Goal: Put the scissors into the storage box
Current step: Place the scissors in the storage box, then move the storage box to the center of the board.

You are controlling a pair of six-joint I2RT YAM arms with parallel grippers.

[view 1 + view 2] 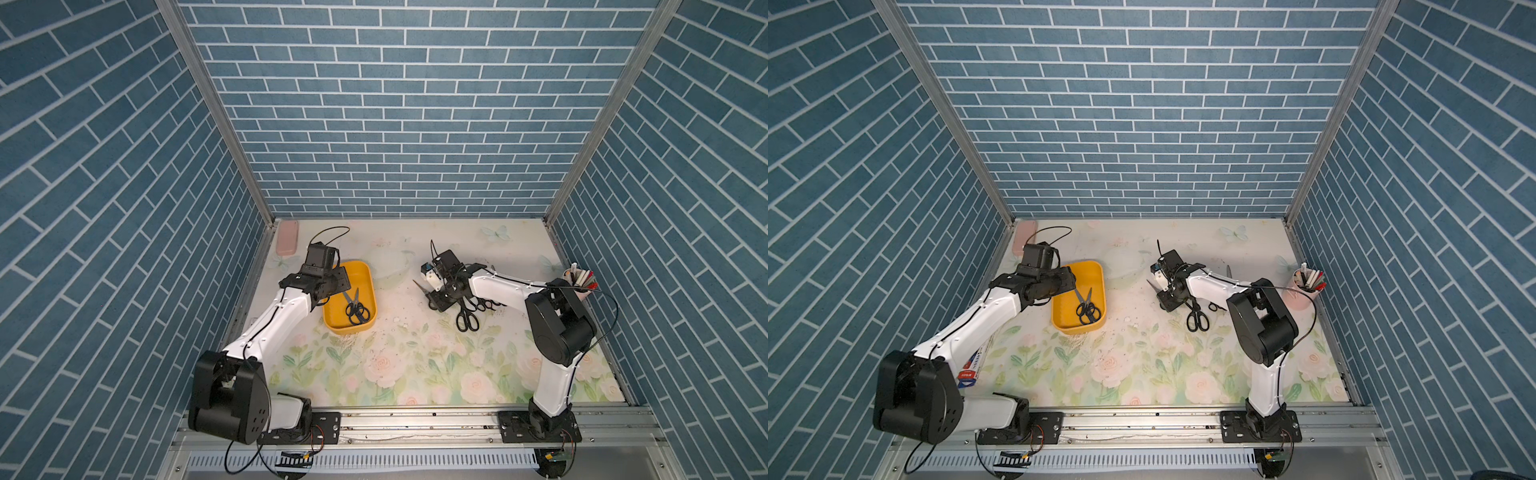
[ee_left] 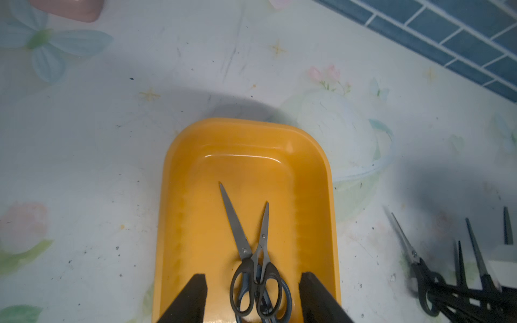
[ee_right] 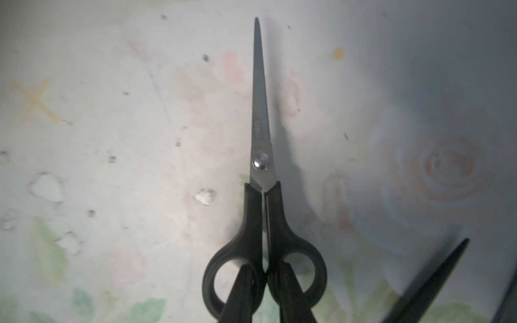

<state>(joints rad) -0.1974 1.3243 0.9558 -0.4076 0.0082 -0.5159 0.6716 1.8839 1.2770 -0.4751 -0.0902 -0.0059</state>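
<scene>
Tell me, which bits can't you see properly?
- Scissors pile: the right arm covers part in both top views; the left wrist view blurs and crops it, so no count.
- Pens in the cup: too small to count in the top views.
- Left gripper: top views hide its fingers beneath the wrist.

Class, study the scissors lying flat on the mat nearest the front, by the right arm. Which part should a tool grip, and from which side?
Probably the narrow neck where the black loops join, from straight above. The scissors lie flat, loops toward the front; their blades run back under the right arm, so only the handle end is free.
</scene>
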